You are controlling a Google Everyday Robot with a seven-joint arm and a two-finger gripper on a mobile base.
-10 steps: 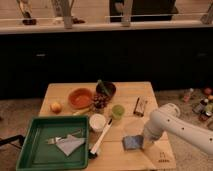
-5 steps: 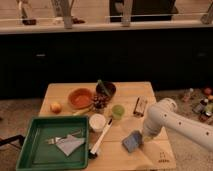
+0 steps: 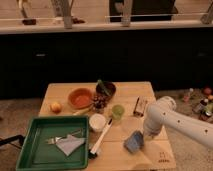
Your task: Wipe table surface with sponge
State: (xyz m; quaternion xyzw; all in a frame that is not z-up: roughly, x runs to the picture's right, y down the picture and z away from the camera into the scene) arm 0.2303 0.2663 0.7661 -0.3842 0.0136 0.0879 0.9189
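The light tan wooden table surface (image 3: 131, 92) fills the middle of the camera view. The blue-grey sponge (image 3: 133, 142) is near the table's front right, tilted on edge against the wood. My gripper (image 3: 140, 138) is at the end of the white arm (image 3: 172, 120), which reaches in from the right. It is down over the sponge and partly open at its right side. The fingers are mostly hidden behind the sponge and the wrist.
A green tray (image 3: 29, 146) with a grey cloth (image 3: 70, 145) sits at the front left. A white-handled brush (image 3: 102, 137), white cup (image 3: 97, 121), green cup (image 3: 118, 111), orange bowl (image 3: 80, 98), dark bowl (image 3: 106, 89), fruit (image 3: 56, 107) and a snack bar (image 3: 140, 106) stand around the middle.
The arm's elbow has moved only a little left and up. The sponge has shifted only slightly and stays tilted at the gripper.
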